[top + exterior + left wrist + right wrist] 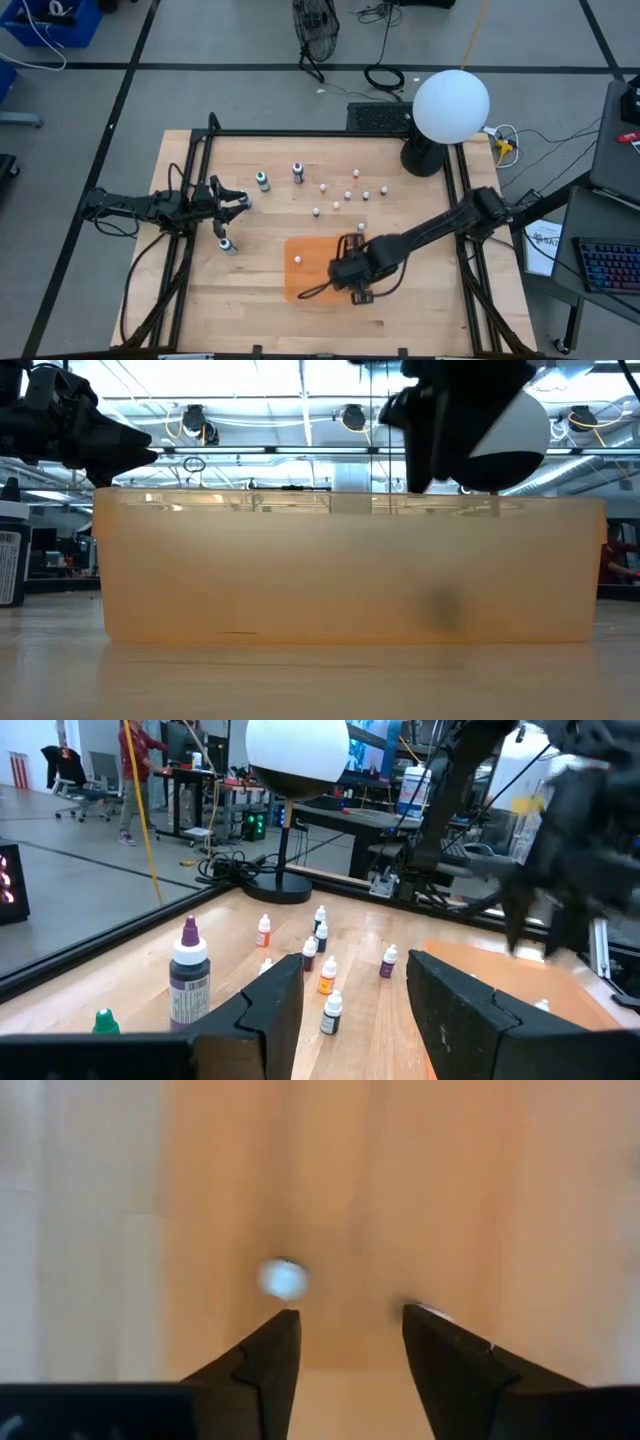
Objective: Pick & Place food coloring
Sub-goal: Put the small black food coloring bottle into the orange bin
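Food coloring bottles standing upright on the worktop, long axes vertical. Four larger ones: purple bottle and teal bottle toward the far side, a third bottle nearer the front-left, colour not clear, and another at the left gripper's fingertips. A scatter of smaller white-capped bottles is lying btwn these and the lamp base. White-capped items are sitting inside the orange tray; a pale cap shows in the right wrist view just beyond the finger tips, over the orange floor, one of them.

Right gripper is hanging over the tray, jaws parted moderately w/ nothing between them. In the wrist view the cap is lying off to one finger's side, not centred in the gap. Judgement: drop-off done or in hand for this arm.

Left gripper is hovering at the worktop's left side, jaws apart, empty, facing toward the right. It is sitting roughly btwn the teal bottle and the third bottle, both near but not touching. Left wrist view: purple bottle ahead and off to one side of the fingers, teal cap closer in.

Judgement: left arm is nearer all four larger bottles; next grasp needs a level approach across the upright body.
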`<state>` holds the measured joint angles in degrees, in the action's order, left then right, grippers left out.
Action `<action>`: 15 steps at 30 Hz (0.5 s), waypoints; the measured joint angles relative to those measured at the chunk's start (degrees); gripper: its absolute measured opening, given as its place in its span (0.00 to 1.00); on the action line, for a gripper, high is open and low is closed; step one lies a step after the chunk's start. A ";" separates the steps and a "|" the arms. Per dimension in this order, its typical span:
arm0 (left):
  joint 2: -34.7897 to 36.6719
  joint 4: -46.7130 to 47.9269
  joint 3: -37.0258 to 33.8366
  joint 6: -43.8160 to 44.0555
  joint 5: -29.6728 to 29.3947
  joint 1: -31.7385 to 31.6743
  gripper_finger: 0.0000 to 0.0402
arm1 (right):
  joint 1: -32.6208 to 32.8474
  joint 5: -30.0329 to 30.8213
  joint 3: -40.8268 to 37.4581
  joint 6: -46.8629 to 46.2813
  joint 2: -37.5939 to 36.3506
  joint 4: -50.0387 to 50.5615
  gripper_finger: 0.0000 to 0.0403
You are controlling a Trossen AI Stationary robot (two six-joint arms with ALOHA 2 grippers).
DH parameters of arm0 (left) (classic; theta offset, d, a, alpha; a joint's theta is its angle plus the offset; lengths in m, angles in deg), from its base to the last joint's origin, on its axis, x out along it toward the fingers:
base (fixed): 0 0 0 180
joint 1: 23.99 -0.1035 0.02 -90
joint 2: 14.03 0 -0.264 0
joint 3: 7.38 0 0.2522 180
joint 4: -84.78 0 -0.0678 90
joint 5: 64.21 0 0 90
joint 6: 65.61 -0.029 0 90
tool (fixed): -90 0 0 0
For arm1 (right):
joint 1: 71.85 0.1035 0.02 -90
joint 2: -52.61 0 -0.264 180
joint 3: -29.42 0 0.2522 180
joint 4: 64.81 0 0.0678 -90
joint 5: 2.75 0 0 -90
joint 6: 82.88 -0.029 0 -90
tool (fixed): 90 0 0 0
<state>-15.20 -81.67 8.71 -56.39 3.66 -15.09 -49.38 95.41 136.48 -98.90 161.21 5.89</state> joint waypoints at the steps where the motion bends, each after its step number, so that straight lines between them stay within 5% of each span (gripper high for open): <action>1: 0.00 0.00 0.00 -0.02 0.00 0.02 0.45 | -0.40 2.37 0.00 -0.76 -1.42 2.33 0.40; 8: 0.00 0.00 0.00 -0.02 0.00 0.02 0.45 | -8.74 12.26 -0.31 -7.28 -10.38 18.54 0.43; 15: 0.00 0.01 0.00 -0.01 0.00 0.02 0.45 | -22.51 12.69 -9.00 0.26 -17.77 14.78 0.49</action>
<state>-15.20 -81.66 8.71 -56.40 3.66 -15.06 -71.89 108.10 127.48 -98.63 143.43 20.67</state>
